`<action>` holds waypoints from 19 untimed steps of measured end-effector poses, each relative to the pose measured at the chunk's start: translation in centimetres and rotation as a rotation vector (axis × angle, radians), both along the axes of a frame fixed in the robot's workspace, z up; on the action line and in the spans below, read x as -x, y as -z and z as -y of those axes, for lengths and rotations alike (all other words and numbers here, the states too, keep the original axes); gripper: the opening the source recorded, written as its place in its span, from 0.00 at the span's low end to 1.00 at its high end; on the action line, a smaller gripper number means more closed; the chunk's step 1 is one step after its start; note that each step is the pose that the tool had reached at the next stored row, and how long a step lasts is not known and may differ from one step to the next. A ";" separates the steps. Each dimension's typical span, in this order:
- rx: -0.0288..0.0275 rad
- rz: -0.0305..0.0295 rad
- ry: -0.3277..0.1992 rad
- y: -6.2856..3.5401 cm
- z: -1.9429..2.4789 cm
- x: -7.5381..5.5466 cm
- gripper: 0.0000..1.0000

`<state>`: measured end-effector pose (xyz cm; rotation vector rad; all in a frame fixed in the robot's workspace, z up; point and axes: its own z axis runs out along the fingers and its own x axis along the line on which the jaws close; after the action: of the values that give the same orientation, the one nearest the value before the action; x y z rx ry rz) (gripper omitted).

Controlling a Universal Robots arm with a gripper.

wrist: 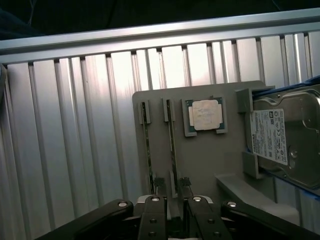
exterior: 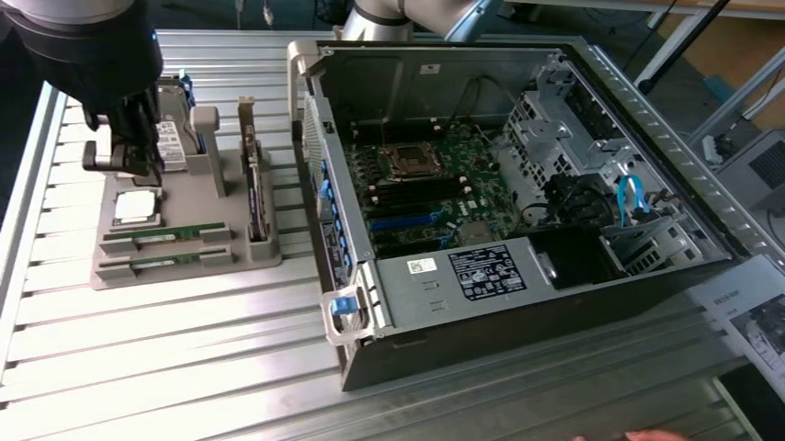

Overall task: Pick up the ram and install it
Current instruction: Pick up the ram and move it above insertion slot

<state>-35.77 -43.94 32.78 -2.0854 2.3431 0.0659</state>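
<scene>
Item: the ram (wrist: 171,142), a thin green stick standing on edge in the gray holder (wrist: 200,162) on the table (wrist: 75,130), next to the processor (wrist: 205,115).

Handling, as I judge it: light, stiff, fragile. Pinch both flat faces.

My hand (wrist: 171,184) is spread and empty, poised over the ram's end.

An open computer case (exterior: 491,312) fills the centre and right of the exterior view, its motherboard (exterior: 429,188) and empty processor socket (exterior: 411,163) exposed, a blue cable (exterior: 631,197) to their right. At left on the slatted metal table (exterior: 184,367), a grey holder (exterior: 197,209) carries a silver processor (exterior: 135,209), an upright expansion card (exterior: 255,184) and a hard drive (wrist: 285,140).
</scene>
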 end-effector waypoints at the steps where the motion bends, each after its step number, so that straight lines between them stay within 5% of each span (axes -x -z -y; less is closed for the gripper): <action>1: 0.0001 -0.0001 0.000 0.18 0.00 0.0 0.24; 19: 0.0000 0.0000 0.000 3.62 0.00 0.0 0.24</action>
<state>-35.77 -43.94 29.17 -2.0854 2.3431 0.0659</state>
